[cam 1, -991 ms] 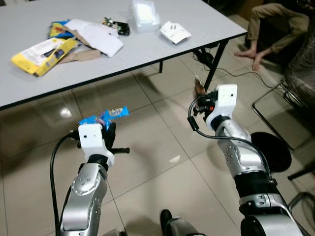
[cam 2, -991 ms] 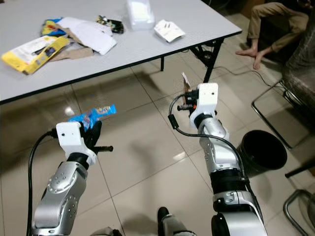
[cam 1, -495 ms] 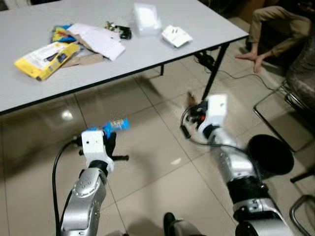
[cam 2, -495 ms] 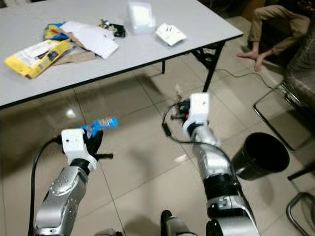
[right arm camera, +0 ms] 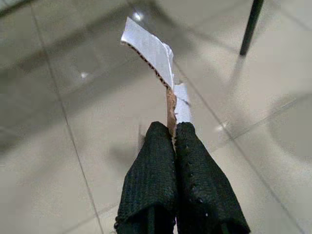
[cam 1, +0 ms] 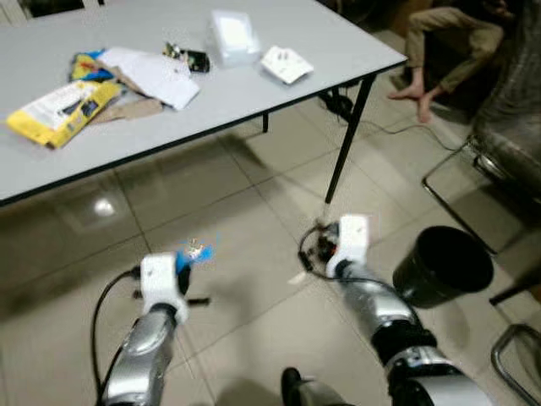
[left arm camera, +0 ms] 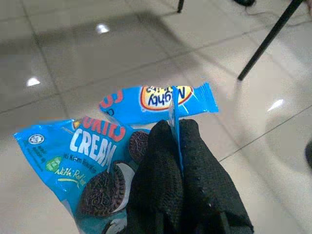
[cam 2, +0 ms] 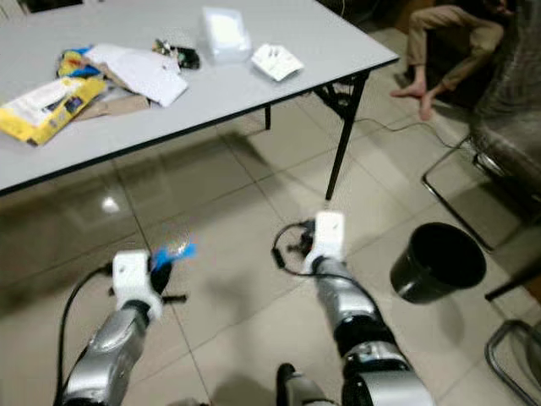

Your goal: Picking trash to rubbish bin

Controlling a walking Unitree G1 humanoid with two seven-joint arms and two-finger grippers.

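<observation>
On the robot's left, the left gripper [left arm camera: 176, 141] has its two black fingers pinched tight on blue snack wrappers [left arm camera: 102, 146] — a cookies-and-cream packet and a second blue wrapper with a yellow label — held out over the tiled floor [cam 1: 237, 211]. In the head views that bundle shows as a small blue scrap [cam 1: 193, 251] just right of the white wrist block's top end. Further back, the grey table [cam 1: 254, 80] carries more litter: a yellow packet [cam 1: 59, 110], white papers [cam 1: 156, 72], a clear plastic box [cam 1: 234, 35] and a small white card [cam 1: 286, 63].

Moving right, the right gripper [right arm camera: 174, 132] is clamped on a torn strip of corrugated cardboard [right arm camera: 156, 58] that stands up from between its fingers. To the right of that arm, well apart from both grippers, the black rubbish bin [cam 1: 444, 266] stands open on the floor; a seated person's legs [cam 1: 439, 42] are beyond it.

The step in hand looks like carrying both loads to the bin. To do it well, the robot should turn right and close in until each gripper hangs squarely over the bin's mouth before letting go — light wrappers and card drift, so a low drop suits best.
</observation>
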